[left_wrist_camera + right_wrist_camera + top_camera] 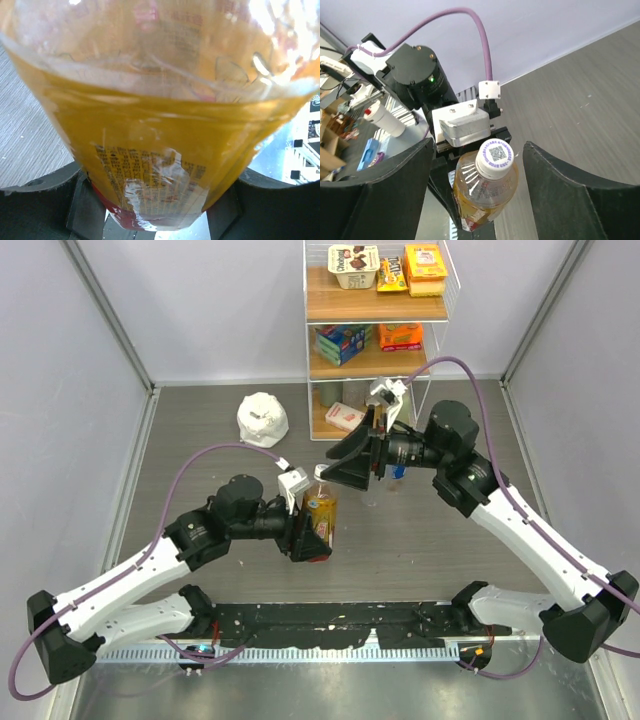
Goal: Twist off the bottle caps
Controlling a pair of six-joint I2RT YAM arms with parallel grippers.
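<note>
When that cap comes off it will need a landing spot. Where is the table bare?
The table is bare between the left arm and right arm, ahead of the base rail, and left of the white bag. Crowded mid-table: the left tool grips the amber bottle facing the open right tool, near the shelf.

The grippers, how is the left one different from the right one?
The left gripper is shut on the bottle; the right gripper is open, holding nothing. The left clamps the bottle's body; the right faces its cap, not touching. Both are black.
</note>
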